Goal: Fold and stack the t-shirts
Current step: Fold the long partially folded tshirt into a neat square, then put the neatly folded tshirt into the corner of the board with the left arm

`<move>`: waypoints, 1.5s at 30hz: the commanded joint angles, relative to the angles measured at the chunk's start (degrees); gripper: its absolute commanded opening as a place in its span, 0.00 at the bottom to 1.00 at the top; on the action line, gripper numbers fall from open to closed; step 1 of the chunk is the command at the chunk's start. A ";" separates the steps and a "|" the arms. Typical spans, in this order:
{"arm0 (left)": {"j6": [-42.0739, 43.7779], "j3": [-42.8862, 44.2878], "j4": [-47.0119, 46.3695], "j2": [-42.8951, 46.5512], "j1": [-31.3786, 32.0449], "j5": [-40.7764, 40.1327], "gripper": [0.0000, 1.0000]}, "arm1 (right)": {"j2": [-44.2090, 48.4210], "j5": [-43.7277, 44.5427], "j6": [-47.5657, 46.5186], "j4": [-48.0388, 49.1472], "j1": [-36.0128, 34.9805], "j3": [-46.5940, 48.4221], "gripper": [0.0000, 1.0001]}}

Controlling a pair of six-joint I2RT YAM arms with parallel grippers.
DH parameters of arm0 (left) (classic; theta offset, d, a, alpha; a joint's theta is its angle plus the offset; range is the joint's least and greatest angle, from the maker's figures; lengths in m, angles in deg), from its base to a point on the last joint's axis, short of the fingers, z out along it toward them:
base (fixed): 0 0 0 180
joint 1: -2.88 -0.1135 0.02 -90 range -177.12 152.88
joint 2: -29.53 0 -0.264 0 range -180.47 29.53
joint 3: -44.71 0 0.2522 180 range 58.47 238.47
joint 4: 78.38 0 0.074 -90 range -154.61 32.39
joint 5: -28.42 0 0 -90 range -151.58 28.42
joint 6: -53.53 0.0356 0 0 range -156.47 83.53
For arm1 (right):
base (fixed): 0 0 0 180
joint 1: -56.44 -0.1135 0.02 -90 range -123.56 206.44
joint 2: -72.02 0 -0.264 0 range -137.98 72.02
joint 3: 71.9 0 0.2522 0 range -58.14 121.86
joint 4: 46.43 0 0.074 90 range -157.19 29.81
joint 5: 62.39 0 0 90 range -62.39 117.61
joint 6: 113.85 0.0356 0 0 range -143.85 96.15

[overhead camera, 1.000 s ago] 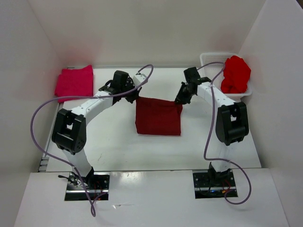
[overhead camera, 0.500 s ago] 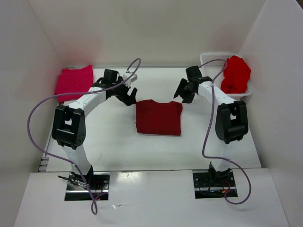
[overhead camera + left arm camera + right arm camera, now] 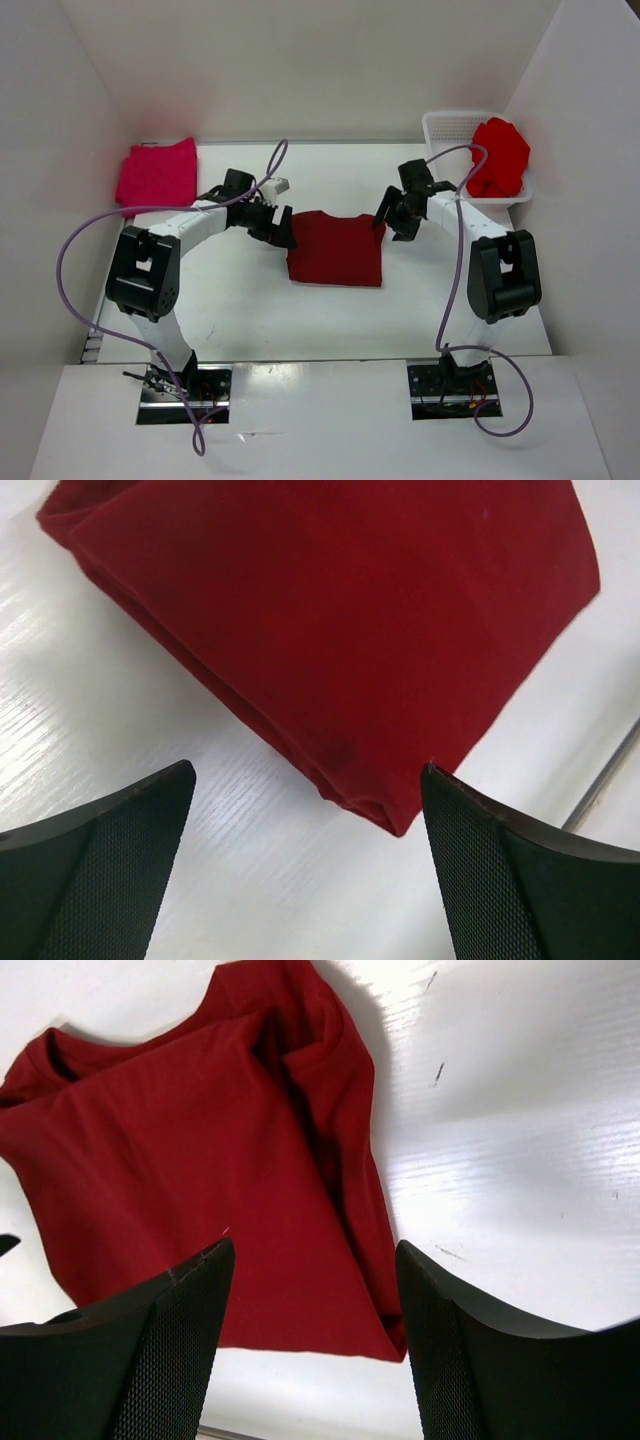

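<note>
At the far-left corner of the folded dark-maroon cloth t-shirt (image 3: 334, 250): left gripper (image 3: 282, 232), fingers spread, holding nothing. At its far-right corner, the right gripper (image 3: 392, 222), fingers likewise parted and empty.

Overall level: bright, even, diffuse light from overhead in all three views.
Shadows: soft and pale on the white table (image 3: 250, 300), faint beneath the arms either side of the dark maroon t-shirt (image 3: 335, 250). A broad grey band lies right of the t-shirt in the right wrist view.
Glare: streaky sheen on the table left of the t-shirt in the left wrist view.
Focus: top view sharp, wrist views slightly soft.
</note>
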 commanded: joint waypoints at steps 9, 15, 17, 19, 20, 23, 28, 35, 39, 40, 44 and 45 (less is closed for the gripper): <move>-7.58 -1.71 -2.94 -4.37 1.87 -8.93 0.99 | 7.71 1.89 0.60 0.75 -0.52 0.21 0.71; -8.81 0.30 -2.42 -8.76 2.40 -8.93 0.81 | 8.23 2.42 0.60 -0.48 -0.52 1.44 0.71; -9.34 0.92 -1.81 -10.16 4.06 -8.40 0.70 | 8.23 2.94 0.60 -0.48 -0.52 1.44 0.71; -9.34 0.92 -1.19 -11.13 4.68 -8.40 0.66 | 8.23 2.95 0.60 -1.10 -0.52 2.05 0.71; -10.73 0.92 -0.66 -12.10 5.55 -8.40 0.66 | 8.23 2.95 0.60 -1.62 -0.52 2.06 0.71; -13.37 -0.39 1.18 -14.21 5.56 -6.39 0.64 | 8.23 4.08 -0.54 -2.15 -0.52 3.46 0.71; -13.38 6.02 10.69 -28.18 6.70 0.65 0.37 | 9.81 5.32 -1.07 -2.86 0.09 4.25 0.71; -11.62 4.53 8.75 -23.89 6.70 -5.23 0.13 | 13.41 7.96 -2.12 -4.62 1.24 4.96 0.71; -6.90 6.45 8.75 -21.35 6.70 -7.68 0.02 | 13.42 7.17 -2.12 -4.61 1.24 4.96 0.71; -5.66 6.98 7.70 -18.99 7.23 -9.44 0.01 | 13.42 6.64 -2.12 -4.61 1.24 4.96 0.71; 2.33 9.44 4.70 -12.91 6.01 -21.03 0.00 | 14.12 7.16 -2.12 -4.61 1.24 4.96 0.71; 5.83 10.23 4.70 -12.38 5.30 -24.71 0.00 | 14.82 7.17 -2.12 -4.61 1.24 4.96 0.71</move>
